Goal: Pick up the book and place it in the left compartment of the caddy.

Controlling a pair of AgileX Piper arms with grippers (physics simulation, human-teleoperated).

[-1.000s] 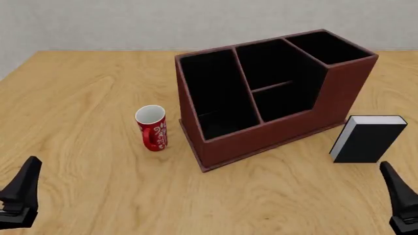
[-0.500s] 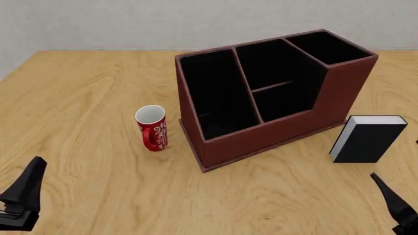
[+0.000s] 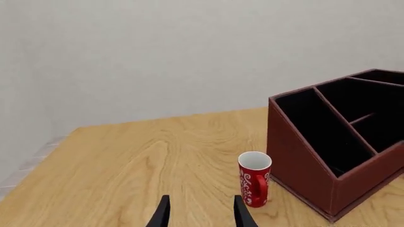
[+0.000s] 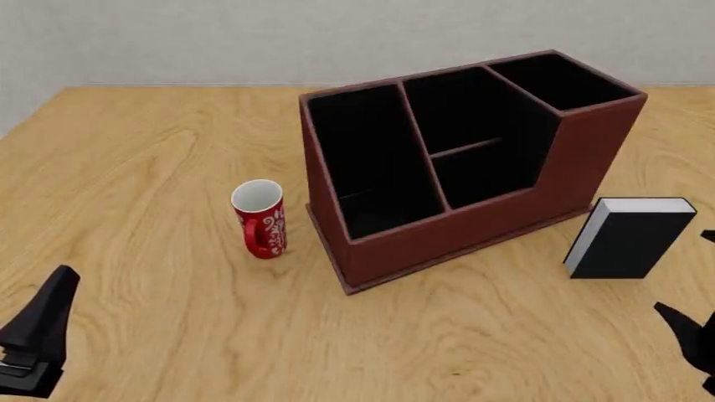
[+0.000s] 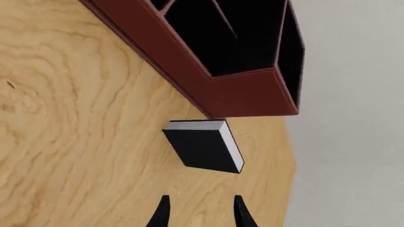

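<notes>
At the table's near right corner, the right gripper has sunk lower and turned since a second ago, mostly cut off in the front view; its fingers stand parted, empty. The left gripper, parted too, barely moved. The book stands beyond, beside the caddy's right end. The mug's white lettering is unreadable.
</notes>
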